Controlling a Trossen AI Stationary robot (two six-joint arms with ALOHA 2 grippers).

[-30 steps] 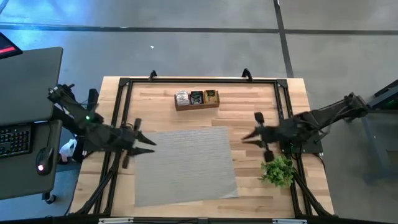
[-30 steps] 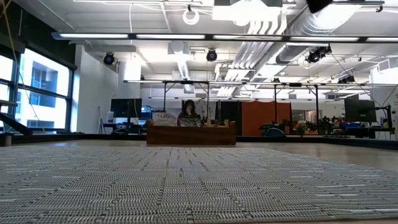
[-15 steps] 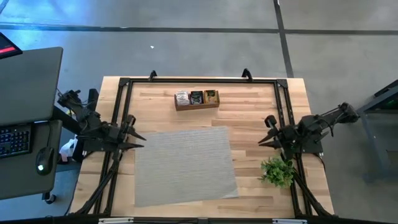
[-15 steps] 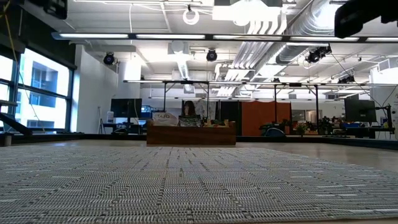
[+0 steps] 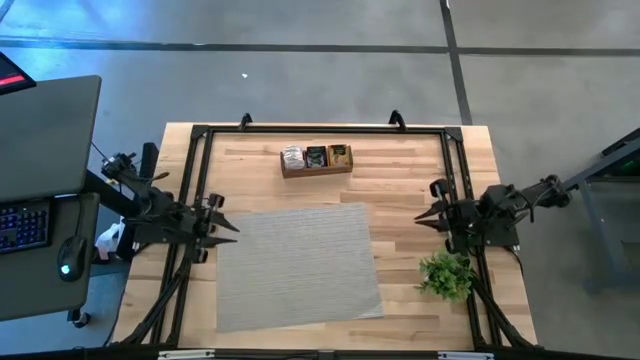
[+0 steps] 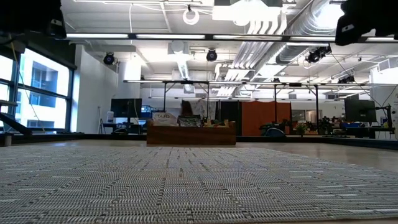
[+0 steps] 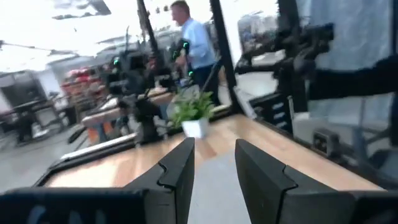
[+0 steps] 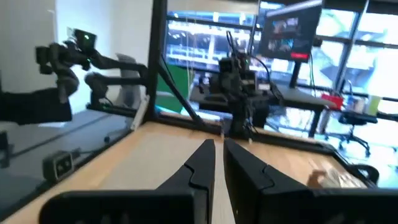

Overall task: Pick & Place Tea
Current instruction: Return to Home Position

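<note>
Over the table, in the high view, the tea (image 5: pixel 316 156) is all in the wooden organizer (image 5: pixel 316 172) near the far edge: white sachets in one section, black in the middle, orange-yellow in the third. I see none loose on the grey mat (image 5: pixel 300 260) or on the bare table (image 5: pixel 400 150). My left gripper (image 5: pixel 226 222) sits by the mat's left edge. My right gripper (image 5: pixel 426 205) is near the right rail, just above the small plant (image 5: pixel 447 272). Both are well apart from the organizer.

At table height the organizer reads as a low wooden box across the mat, with sachet tops poking above its wall. The job looks finished to me, and only the parking of the arms is left.

In the left wrist view my fingers (image 7: pixel 180 165) stand moderately apart with nothing between them.

In the right wrist view the fingers (image 8: pixel 200 165) are almost together, with a sliver of gap and nothing held.

If I had to lift a sachet again, I'd expect it to be nearly weightless, thin, bendy and slick. I'd pinch the exposed top edge across the flat faces, gently, since a hard squeeze would crumple it and neighbouring sachets could ride up with it.
</note>
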